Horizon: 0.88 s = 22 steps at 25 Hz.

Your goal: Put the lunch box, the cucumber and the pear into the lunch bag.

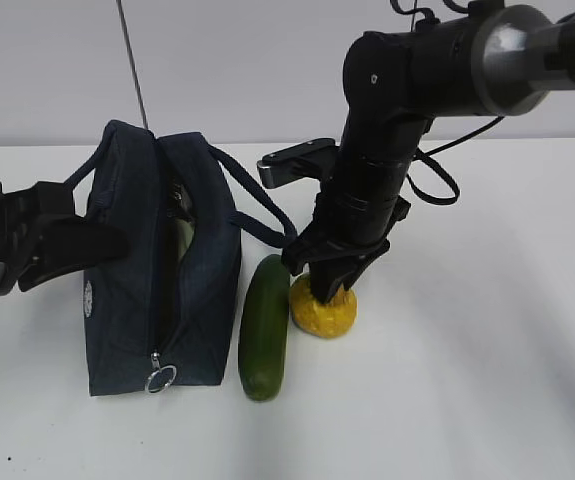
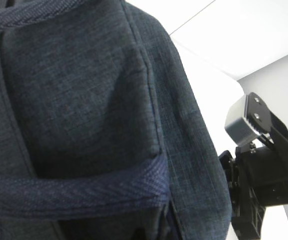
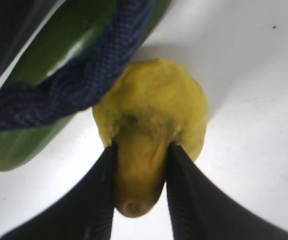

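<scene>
Centre right of the exterior view: right pincer (image 1: 331, 283) reaching down from above, fingers (image 3: 96, 200) clamped on the narrow top of the pear (image 1: 323, 311), which sits on the white worktop (image 1: 467, 350) (neck aimed at the bottom edge of the right wrist view). Just left of the pear, cucumber (image 1: 264, 327) lying flat, long axis running from lower frame towards the upper, slightly tilted, one bag handle (image 3: 73, 85) sticking out just beyond its far end. Further left, lunch bag (image 1: 157, 280) standing with zipper open, length parallel to the cucumber, metal ring pull (image 1: 161, 378) at the near end. Far left, left pincer (image 1: 77, 243) pressed against the bag's side; open or closed impossible to tell. Something pale visible inside the bag's opening.
</scene>
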Available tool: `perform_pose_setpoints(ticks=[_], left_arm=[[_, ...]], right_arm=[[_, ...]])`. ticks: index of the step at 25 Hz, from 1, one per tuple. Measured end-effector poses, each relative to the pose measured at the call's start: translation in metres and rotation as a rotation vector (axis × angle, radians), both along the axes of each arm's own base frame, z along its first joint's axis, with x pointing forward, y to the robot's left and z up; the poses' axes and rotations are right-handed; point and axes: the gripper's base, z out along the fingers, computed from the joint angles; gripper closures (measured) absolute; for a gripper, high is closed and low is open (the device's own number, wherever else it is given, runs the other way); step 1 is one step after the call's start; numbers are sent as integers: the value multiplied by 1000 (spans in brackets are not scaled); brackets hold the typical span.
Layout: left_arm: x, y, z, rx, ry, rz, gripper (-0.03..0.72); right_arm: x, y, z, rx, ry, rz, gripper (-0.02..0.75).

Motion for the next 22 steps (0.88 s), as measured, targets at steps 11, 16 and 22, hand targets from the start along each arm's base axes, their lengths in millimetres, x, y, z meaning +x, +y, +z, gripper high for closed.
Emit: perform_pose_setpoints(ticks=[11,16,22], left_arm=[[0,0,0,4,-1,-3,704],[0,0,0,3,-1,-4,704],[0,0,0,4,-1,-4,704]], right_arm=[[14,-18,19,-243,-49,-32,511],[22,-16,44,-227,-126,-67,512],[18,-18,121,-124,-316,-108,514]])
